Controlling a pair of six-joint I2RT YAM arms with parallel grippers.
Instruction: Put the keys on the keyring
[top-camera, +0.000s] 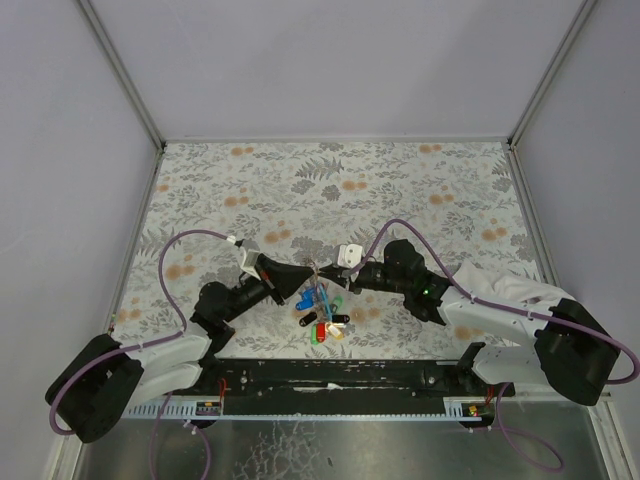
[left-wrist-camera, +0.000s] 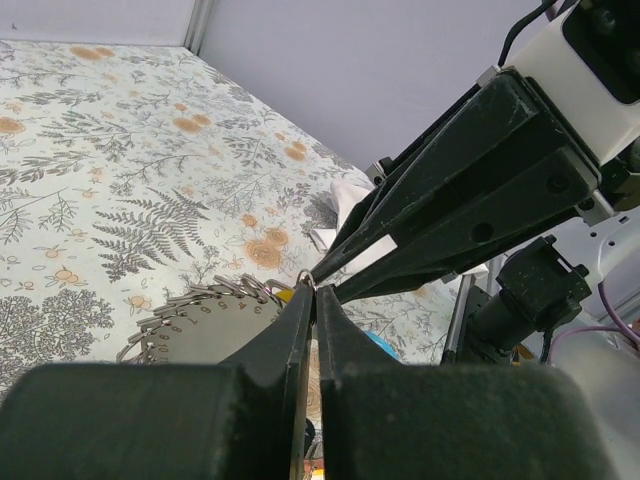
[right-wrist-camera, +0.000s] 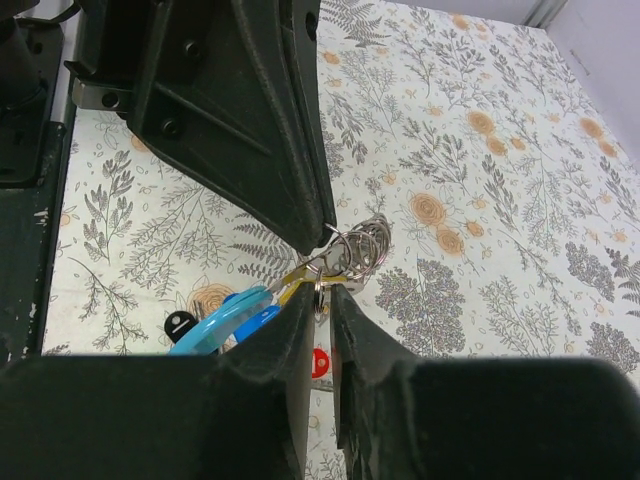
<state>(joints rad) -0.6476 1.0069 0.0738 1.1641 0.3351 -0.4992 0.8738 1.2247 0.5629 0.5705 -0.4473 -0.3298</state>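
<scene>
1. Top external: shows the left gripper (top-camera: 306, 272) and the right gripper (top-camera: 334, 279) meeting tip to tip over the near middle of the floral table (top-camera: 420, 190).
2. Puts the keys (top-camera: 322, 315) just below that meeting point, nearer the arm bases, as a loose spread of blue, green, black, red and yellow plastic heads with gaps between several of them.
3. Left wrist: finds the left gripper's jaws pressed together with no gap, clamped on the thin wire of the keyring (left-wrist-camera: 305, 278), a small loop of it poking out at the very tips.
4. Catches the right gripper's dark fingers (left-wrist-camera: 470, 190) coming in from the upper right and narrowing to a point at that same loop.
5. Right wrist: reveals the keyring as several thin silvery loops overlapping, sitting between the two tools' tips.
6. Shows a bright blue strap (right-wrist-camera: 225, 318) curving away left of the ring, a yellowish key blade beside it, and a red head glimpsed lower through the finger gap.
7. Leaves a narrow slit between the right gripper's jaws with a small metal ring in it; cannot tell whether pinched or merely passing through.
</scene>
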